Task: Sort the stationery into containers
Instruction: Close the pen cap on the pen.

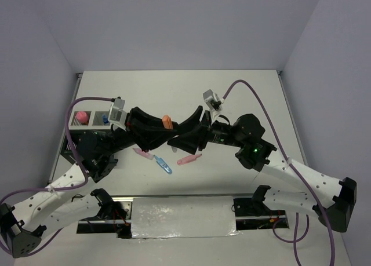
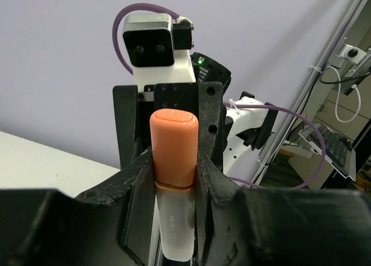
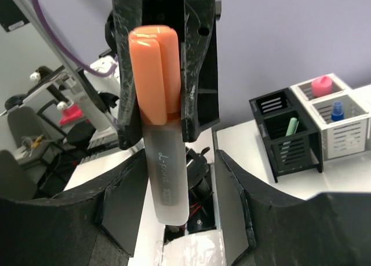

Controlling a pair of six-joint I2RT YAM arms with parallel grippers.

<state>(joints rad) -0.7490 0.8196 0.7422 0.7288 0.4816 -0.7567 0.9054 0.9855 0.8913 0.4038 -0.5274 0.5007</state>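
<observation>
- Both arms meet over the middle of the counter (image 1: 174, 92), with an orange-capped highlighter (image 1: 166, 121) upright between them, cap uppermost and clear of the surface.
- Left pincer (image 2: 175, 182): closed on the highlighter. Its fingers press both sides just where the orange cap meets the frosted white barrel.
- Right pincer (image 3: 179, 185): jaws parted around the lower barrel. There is a visible gap on one side; on the other I cannot tell whether the finger touches. It is not clamping.
- Organizer (image 3: 278, 156) stands at the left edge of the counter, well apart from the handover point.
- One black slatted compartment holds a green pen (image 3: 291, 127), leaning.
- One white compartment holds a pink-capped tube (image 3: 322, 86); the white one beside it holds a blue-capped bottle (image 3: 337, 110).
- Loose on the counter below the pincers: a pink pen (image 1: 189, 160), a blue-tipped pen (image 1: 164, 164) and a pale pink piece (image 1: 142, 153), all lying flat and near one another.
</observation>
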